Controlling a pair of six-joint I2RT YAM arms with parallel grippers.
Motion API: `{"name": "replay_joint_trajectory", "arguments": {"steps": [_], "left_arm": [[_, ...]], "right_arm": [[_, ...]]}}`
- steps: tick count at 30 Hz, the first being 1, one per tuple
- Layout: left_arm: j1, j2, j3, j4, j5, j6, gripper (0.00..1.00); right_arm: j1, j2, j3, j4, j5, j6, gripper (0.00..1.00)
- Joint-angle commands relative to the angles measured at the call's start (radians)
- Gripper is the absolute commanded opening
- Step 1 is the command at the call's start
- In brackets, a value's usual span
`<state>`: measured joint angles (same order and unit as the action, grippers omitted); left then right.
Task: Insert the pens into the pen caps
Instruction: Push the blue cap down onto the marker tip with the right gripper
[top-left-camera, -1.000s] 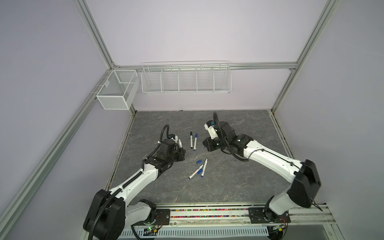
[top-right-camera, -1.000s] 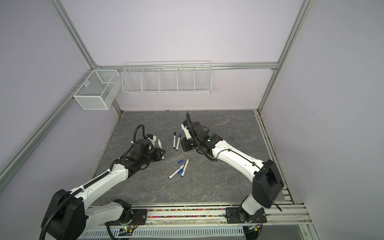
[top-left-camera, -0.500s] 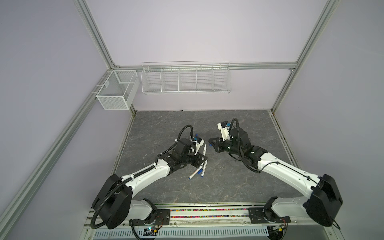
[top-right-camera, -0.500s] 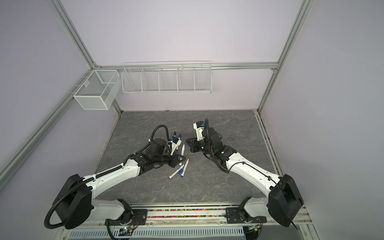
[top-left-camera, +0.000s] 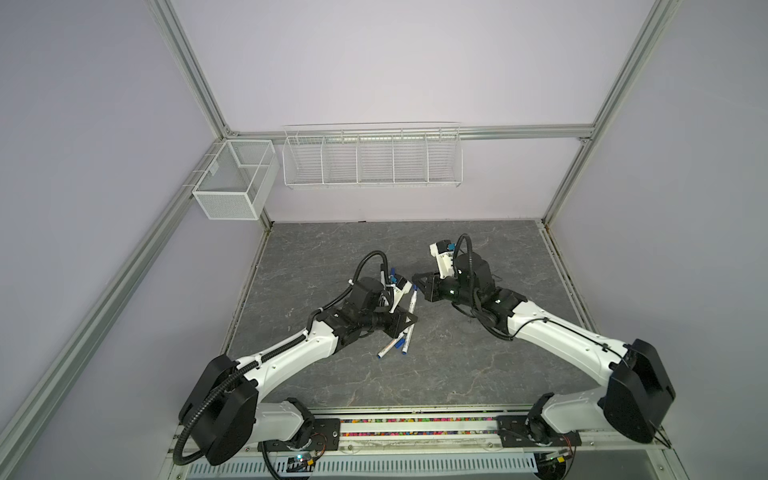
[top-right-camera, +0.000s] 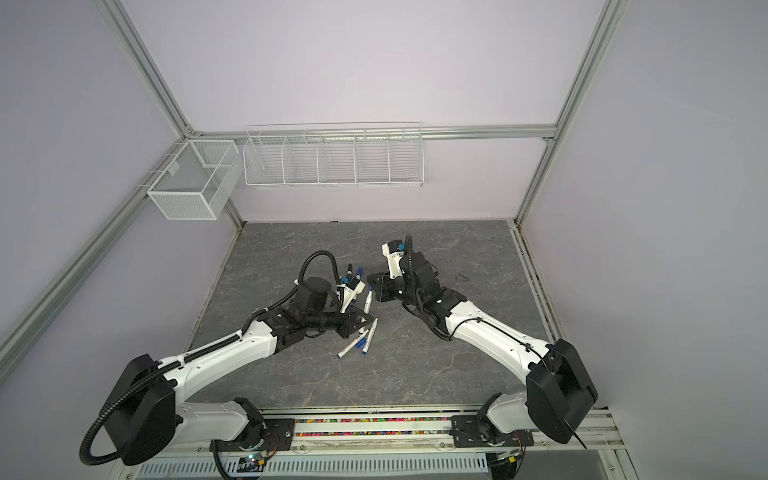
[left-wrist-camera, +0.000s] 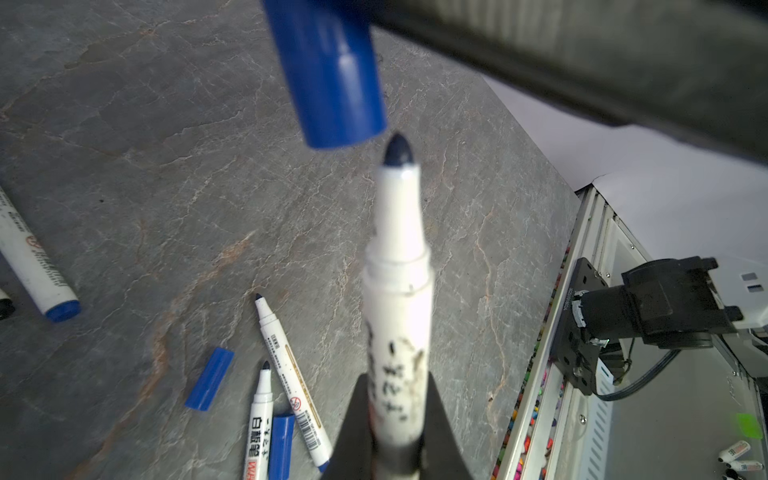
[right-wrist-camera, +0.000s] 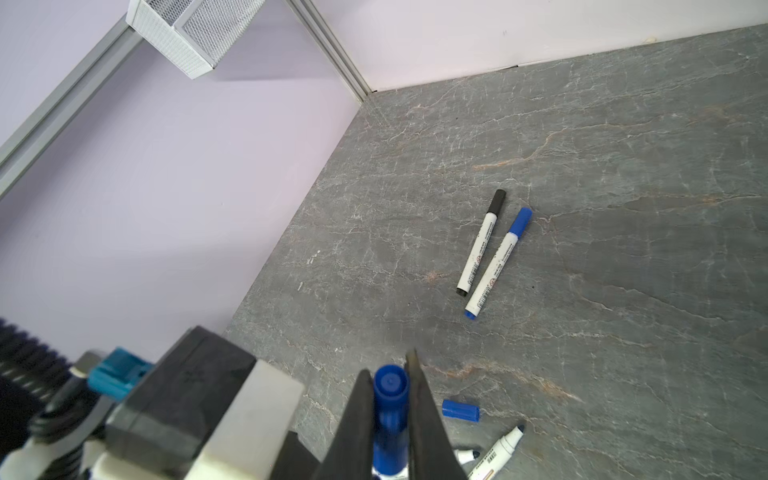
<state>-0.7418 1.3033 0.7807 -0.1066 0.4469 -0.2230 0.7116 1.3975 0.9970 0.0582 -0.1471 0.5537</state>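
Clamps slim white-barrelled marker pen (left-wrist-camera: 399, 257), dark-blue tip bare, in left gripper (left-wrist-camera: 397, 380). Clamps short blue plastic pen cap (right-wrist-camera: 388, 401) in right gripper (right-wrist-camera: 388, 362). In top view, points pen (top-left-camera: 412, 302) along 6-to-12 o'clock, tip at 12; right gripper (top-left-camera: 419, 283) just beyond, toward 1 o'clock. Cap mouth just beside tip, not over it, tilted off pen axis. Likely needs slight sideways shift, straightening, then push.

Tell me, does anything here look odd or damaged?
Yes. The held pen has a smeared, blotchy label, unlike the crisp print on a loose pen on the table. The blue cap facing its tip is tilted and off to one side, not lined up.
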Motion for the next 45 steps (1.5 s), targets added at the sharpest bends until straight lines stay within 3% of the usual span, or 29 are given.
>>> {"name": "replay_joint_trajectory", "arguments": {"steps": [1, 14, 30, 45], "left_arm": [[-0.005, -0.026, -0.010, 0.022, 0.009, 0.025, 0.00], [-0.005, -0.008, -0.008, 0.038, 0.005, 0.019, 0.00], [-0.005, -0.006, -0.008, 0.034, -0.002, 0.022, 0.00], [-0.005, -0.017, -0.014, 0.039, 0.001, 0.020, 0.00]], "right_arm": [[-0.006, 0.013, 0.020, 0.022, -0.021, 0.012, 0.07], [-0.032, -0.056, -0.020, 0.053, -0.064, 0.037, 0.07], [-0.033, -0.019, -0.015, 0.038, -0.183, 0.046, 0.07], [-0.026, -0.051, -0.013, -0.045, -0.146, -0.022, 0.07]]}}
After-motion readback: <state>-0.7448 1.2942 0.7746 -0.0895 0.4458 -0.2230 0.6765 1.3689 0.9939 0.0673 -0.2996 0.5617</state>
